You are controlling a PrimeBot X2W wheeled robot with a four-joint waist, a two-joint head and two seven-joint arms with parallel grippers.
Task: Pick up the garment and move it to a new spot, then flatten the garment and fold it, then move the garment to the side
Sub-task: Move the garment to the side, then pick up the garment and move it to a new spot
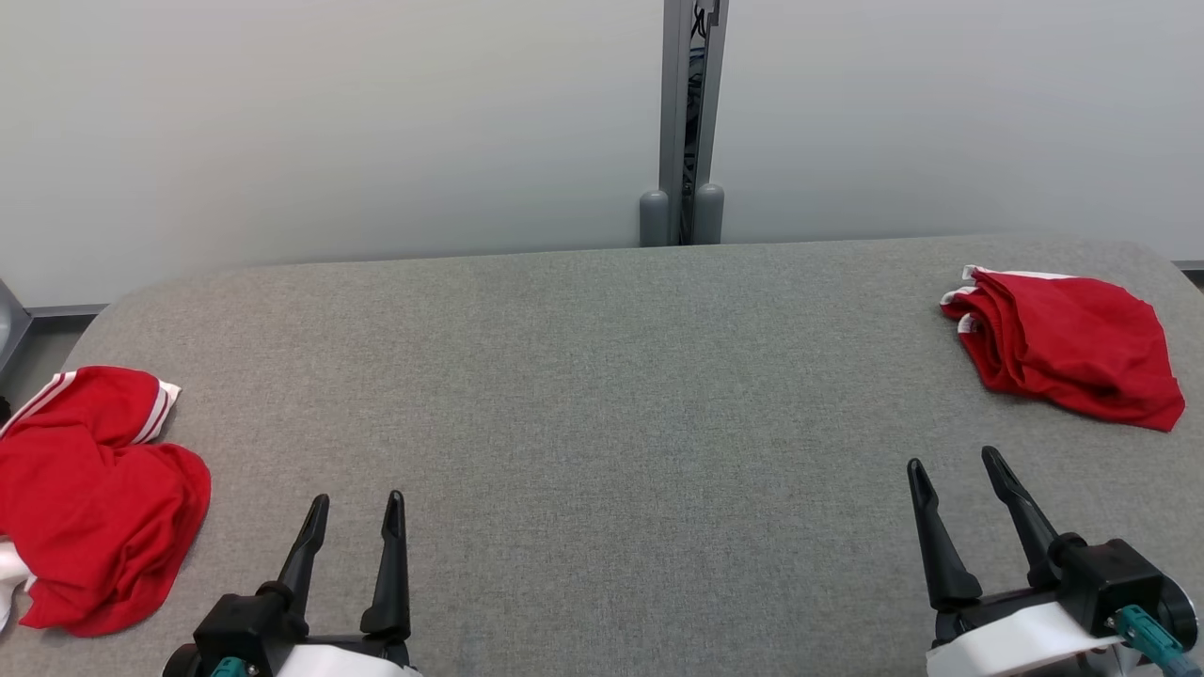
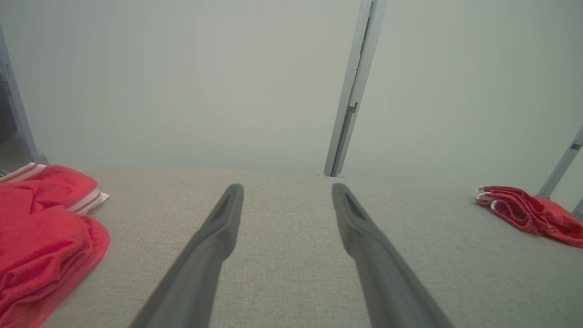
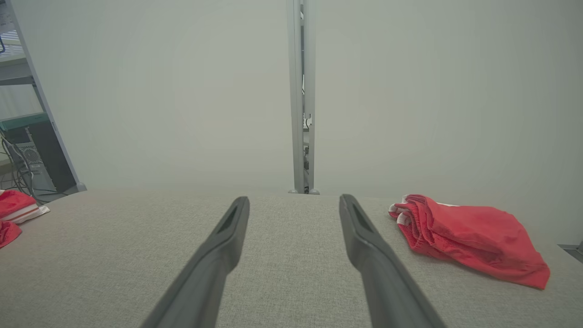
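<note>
A crumpled red garment with white stripes [image 1: 89, 489] lies at the table's left edge, also at the left of the left wrist view [image 2: 41, 232]. A second red garment [image 1: 1068, 343], roughly folded, rests at the far right [image 3: 469, 237] [image 2: 530, 213]. My left gripper [image 1: 357, 512] hovers open near the front edge, just right of the crumpled garment, with nothing between its fingers. My right gripper [image 1: 955, 470] is open and empty too, a little in front of the folded garment.
The grey fabric-covered table [image 1: 602, 404] spreads between the two garments. A pale wall with a metal post [image 1: 691, 122] stands behind it. Shelving and cables [image 3: 25, 155] sit beyond the table's left end.
</note>
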